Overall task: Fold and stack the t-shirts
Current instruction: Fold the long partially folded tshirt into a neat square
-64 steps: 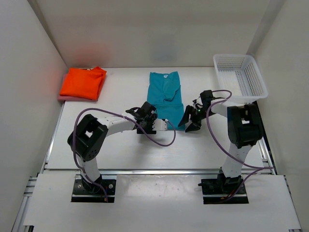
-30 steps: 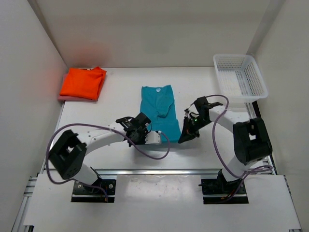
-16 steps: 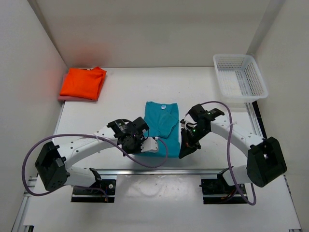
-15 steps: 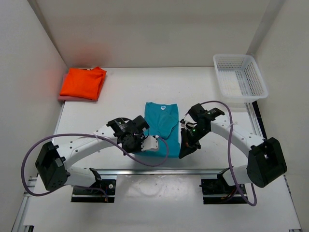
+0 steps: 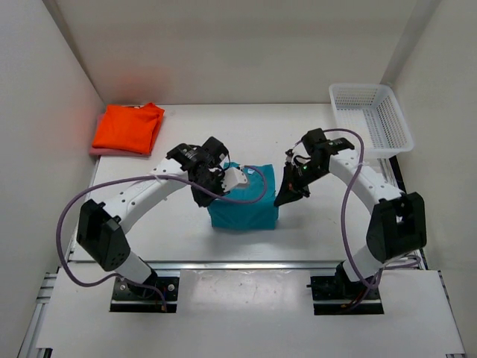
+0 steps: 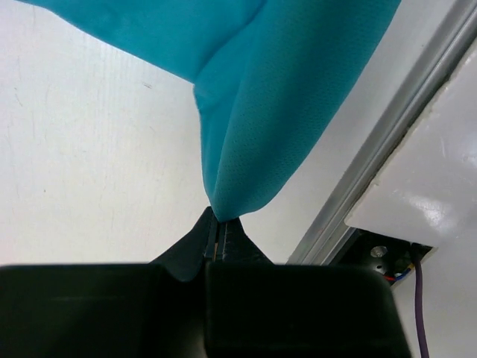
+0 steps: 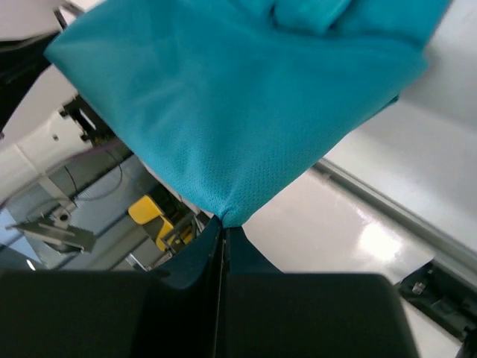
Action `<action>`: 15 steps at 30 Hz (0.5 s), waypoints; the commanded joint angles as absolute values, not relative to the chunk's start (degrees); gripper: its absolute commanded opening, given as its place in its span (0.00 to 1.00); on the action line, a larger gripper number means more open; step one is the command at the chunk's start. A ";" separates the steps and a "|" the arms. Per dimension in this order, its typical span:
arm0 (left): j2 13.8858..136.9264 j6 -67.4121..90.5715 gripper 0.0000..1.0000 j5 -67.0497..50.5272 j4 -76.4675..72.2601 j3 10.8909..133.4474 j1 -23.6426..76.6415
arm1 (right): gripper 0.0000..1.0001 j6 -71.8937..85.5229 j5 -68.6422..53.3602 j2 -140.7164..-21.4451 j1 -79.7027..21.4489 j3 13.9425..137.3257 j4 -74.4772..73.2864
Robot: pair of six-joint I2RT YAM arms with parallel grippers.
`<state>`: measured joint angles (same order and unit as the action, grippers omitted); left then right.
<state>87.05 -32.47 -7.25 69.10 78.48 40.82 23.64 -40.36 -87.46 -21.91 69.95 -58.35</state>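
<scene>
From above, you have the teal t-shirt [image 5: 242, 205] in the middle of the table [image 5: 171, 224]. Its near edge looks raised off the surface, though the overhead angle makes that hard to judge. The orange t-shirt [image 5: 128, 127] sits folded on the pink t-shirt [image 5: 95, 151] in the far-left corner.

At your left wrist, the left gripper [image 6: 221, 224] is pinched tight on a fold of teal cloth.

At your right wrist, the right gripper [image 7: 223, 222] likewise pinches a teal corner.
</scene>
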 commanded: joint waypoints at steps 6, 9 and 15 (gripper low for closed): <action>96.05 -28.48 0.00 -9.24 65.76 89.29 32.79 | 0.00 19.07 -43.76 -95.00 -17.05 75.41 -56.51; 99.13 -26.99 0.00 -8.96 63.90 91.67 32.52 | 0.00 19.51 -44.73 -97.64 -15.03 75.67 -54.67; 103.44 -24.87 0.00 -9.06 60.83 95.36 31.29 | 0.00 19.33 -47.45 -103.44 -13.45 79.71 -51.08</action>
<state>103.81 -26.85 -8.29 63.66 92.62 32.18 20.32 -44.27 -102.26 -14.41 76.60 -53.91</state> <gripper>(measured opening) 0.026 0.008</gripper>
